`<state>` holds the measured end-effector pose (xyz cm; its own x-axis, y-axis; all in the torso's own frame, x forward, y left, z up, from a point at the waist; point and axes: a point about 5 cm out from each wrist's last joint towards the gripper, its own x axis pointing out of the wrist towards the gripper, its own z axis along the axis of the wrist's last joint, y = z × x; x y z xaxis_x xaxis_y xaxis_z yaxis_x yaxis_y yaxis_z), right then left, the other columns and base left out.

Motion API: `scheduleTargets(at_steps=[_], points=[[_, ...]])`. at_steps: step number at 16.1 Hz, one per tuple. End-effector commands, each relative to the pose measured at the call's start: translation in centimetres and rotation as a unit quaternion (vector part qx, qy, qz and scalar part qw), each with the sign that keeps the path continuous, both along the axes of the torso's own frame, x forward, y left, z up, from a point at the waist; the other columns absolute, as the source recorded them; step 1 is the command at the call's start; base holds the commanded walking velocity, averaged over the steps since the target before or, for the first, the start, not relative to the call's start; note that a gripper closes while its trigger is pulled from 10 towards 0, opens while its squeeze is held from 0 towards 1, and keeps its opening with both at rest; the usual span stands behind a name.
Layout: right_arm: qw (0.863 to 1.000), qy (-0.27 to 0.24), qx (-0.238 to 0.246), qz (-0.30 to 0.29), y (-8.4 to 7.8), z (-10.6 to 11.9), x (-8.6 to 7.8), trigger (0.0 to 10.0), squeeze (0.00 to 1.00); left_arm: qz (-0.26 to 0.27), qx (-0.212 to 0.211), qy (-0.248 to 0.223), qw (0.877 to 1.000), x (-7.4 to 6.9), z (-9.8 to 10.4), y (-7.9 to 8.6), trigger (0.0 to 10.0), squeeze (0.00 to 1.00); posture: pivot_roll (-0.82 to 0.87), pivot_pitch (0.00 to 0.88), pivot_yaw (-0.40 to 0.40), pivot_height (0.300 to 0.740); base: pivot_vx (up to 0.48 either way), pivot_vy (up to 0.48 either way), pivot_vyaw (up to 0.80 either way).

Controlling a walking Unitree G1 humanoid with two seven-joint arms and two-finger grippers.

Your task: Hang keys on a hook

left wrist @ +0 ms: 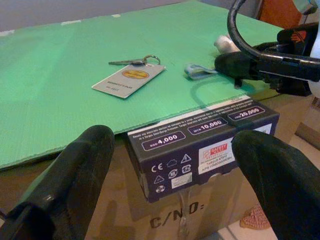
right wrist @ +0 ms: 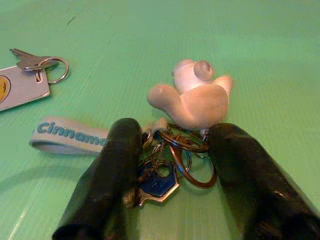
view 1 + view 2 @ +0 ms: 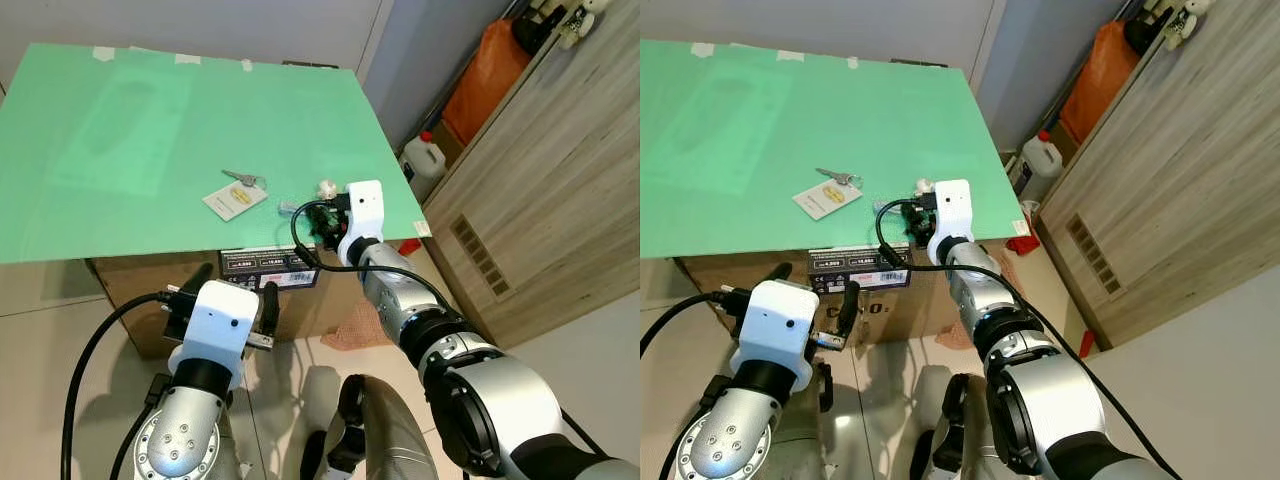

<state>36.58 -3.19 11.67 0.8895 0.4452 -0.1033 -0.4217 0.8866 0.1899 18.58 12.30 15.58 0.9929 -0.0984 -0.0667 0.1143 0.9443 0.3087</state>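
Note:
A key bunch [image 2: 170, 170] with a white figurine [image 2: 195, 97], metal rings and a pale blue strap [image 2: 65, 135] lies on the green tabletop [image 3: 150, 130] near its front right corner. My right gripper [image 2: 175, 135] rests open on the tabletop, one black finger on each side of the bunch [image 3: 322, 190]. A second key on a white card tag [image 3: 235, 200] lies a little to the left. My left gripper [image 3: 232, 292] is open and hovers low in front of the table's front edge, with nothing between its fingers.
Under the green sheet sit a cardboard box [image 3: 130, 290] and a dark labelled box [image 1: 200, 150]. A white jug [image 3: 422, 160], an orange bag [image 3: 485, 70] and a wooden cabinet [image 3: 540, 200] stand to the right. Tiled floor lies below.

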Motion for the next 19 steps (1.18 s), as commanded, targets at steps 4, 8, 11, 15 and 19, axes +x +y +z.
scheduleTargets(at_steps=[4, 8, 11, 15, 19], points=[[0.999, 0.01, 0.038, 0.01, 1.5, 0.2, -0.4, 0.0, 0.56, -0.007, -0.007, 0.005, 1.0, 0.4, -0.1, -0.5, 10.0, 0.0, 0.39, 0.183, -0.238, 0.601, 0.0, 0.0, 0.0], [0.998, -0.009, 0.05, 0.028, 1.9, 1.1, -0.2, 0.0, 0.52, -0.008, -0.004, 0.004, 1.0, 1.0, -0.3, -0.3, 10.0, 0.0, 0.36, 0.163, -0.229, 0.601, 0.0, 0.0, 0.0], [0.998, -0.014, 0.051, 0.018, 1.3, 1.5, 0.1, 0.0, 0.0, -0.009, 0.0, 0.001, 1.0, 1.6, -0.4, -0.2, 10.0, 0.0, 0.35, 0.146, -0.215, 0.601, 0.0, 0.0, 0.0], [0.995, -0.05, 0.087, 0.017, 1.2, 4.2, 1.1, 0.0, 0.0, -0.012, -0.004, -0.005, 1.0, 3.0, -0.4, -0.3, 10.0, 0.0, 0.31, 0.1, -0.2, 0.601, 0.0, 0.0, 0.0], [0.994, -0.082, 0.073, 0.016, -0.2, 5.7, 1.9, 0.0, 0.0, -0.003, -0.011, -0.016, 1.0, 4.7, -0.5, -0.3, 10.0, 0.0, 0.28, 0.023, -0.197, 0.601, 0.0, 0.0, 0.0]])
